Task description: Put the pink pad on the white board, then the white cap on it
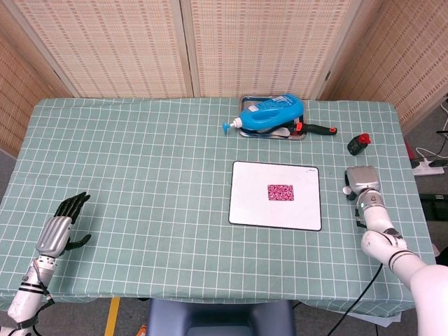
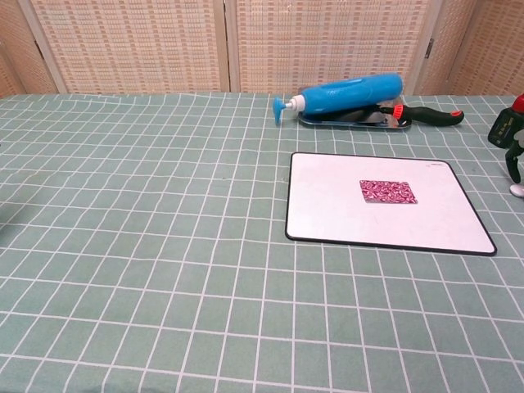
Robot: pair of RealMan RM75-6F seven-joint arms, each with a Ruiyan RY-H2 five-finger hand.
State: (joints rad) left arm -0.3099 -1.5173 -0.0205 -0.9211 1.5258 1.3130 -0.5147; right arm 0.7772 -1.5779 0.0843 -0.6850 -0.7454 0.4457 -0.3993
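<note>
Head view: the pad (image 1: 281, 191) lies flat near the centre of the board (image 1: 252, 210). The cap (image 1: 346, 190) sits on the table (image 1: 140, 175), right of the board, touching the right hand (image 1: 364, 180); whether that hand grasps it cannot be told. The left hand (image 1: 61, 225) rests released, fingers apart, at the near left.

Chest view: the pad (image 2: 388, 191) is on the board (image 2: 327, 205). The cap (image 2: 517, 190) shows at the right edge.

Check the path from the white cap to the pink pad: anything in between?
Nothing visible. The white cap sits beside the right hand, just off the white board's right edge. Between it and the pink pad lies only bare board; the blue bottle lies well behind.
</note>
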